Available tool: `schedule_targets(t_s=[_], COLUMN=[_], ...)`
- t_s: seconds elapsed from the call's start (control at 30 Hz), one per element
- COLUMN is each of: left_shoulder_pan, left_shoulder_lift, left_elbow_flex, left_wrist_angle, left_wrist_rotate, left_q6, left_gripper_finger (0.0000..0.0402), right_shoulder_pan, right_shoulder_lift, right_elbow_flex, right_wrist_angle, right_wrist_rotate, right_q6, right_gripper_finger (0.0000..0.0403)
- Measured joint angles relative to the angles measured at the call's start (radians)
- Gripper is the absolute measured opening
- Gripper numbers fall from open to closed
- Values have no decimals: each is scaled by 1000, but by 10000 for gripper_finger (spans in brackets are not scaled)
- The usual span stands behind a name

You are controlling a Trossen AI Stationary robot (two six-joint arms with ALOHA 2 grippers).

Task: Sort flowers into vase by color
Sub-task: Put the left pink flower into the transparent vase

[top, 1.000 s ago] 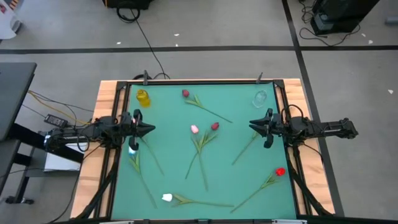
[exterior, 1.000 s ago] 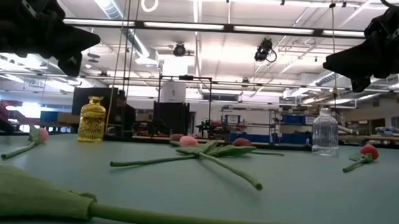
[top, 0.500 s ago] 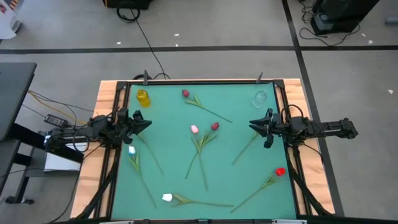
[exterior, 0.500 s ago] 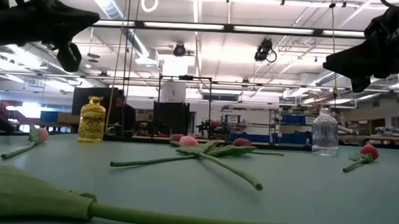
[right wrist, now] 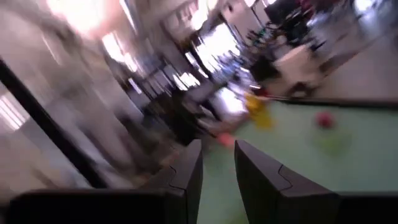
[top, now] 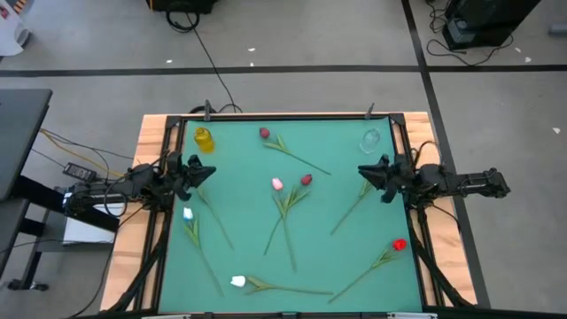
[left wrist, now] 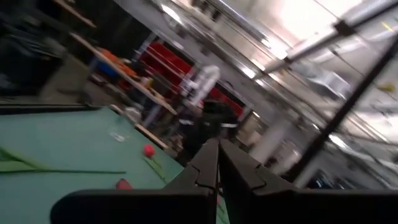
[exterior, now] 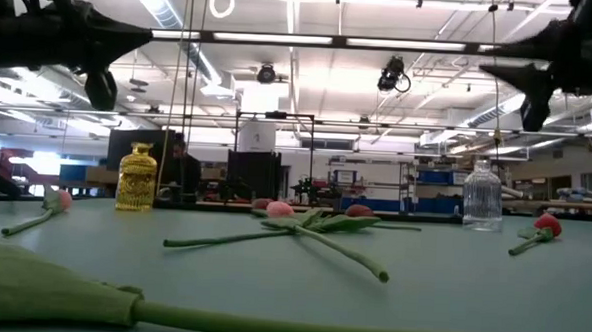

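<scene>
Several artificial tulips lie flat on the green mat. A dark red one (top: 264, 133) lies near the far edge. A pink one (top: 276, 183) and a dark red one (top: 306, 179) cross stems in the middle. Two white ones (top: 188, 213) (top: 237, 281) lie at the left and near edges, and a bright red one (top: 399, 245) at the near right. One stem (top: 348, 214) runs under my right gripper (top: 361, 170), hiding its head. That gripper hovers open above the mat's right side. My left gripper (top: 211, 171) hovers shut above the left side, beyond the white tulip.
A yellow vase (top: 203, 139) stands at the mat's far left corner and a clear glass vase (top: 370, 140) at the far right corner. A black frame (top: 149, 151) borders the mat. In the low view a person shows in the room behind the yellow vase (exterior: 136, 179).
My left gripper has risen from over the white tulip, drawn back toward the left and far edges, and tipped up to about level. My right gripper has risen and tipped from slanting down to about level. No flower has moved.
</scene>
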Motion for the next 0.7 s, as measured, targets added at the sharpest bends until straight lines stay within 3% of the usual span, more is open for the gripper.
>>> schedule_targets(t_s=[0.07,0.23,0.57,0.7], left_shoulder_pan=[0,0,0,0], left_shoulder_lift=[0,0,0,6], left_elbow_flex=[0,0,0,0], left_wrist_angle=[-4,-7,-127,-181], left_wrist_rotate=[-55,-92,-92,-92], left_q6=[-6,-36,-299,-374], left_gripper_finger=[20,20,20,20], right_shoulder_pan=[0,-3,-3,-3], right_shoulder_lift=[0,3,3,3], right_elbow_flex=[0,0,1,1], right_wrist_angle=[71,193,295,250], right_wrist_rotate=[22,170,199,212], right_q6=[100,91,167,255], right_gripper_finger=[103,103,103,103])
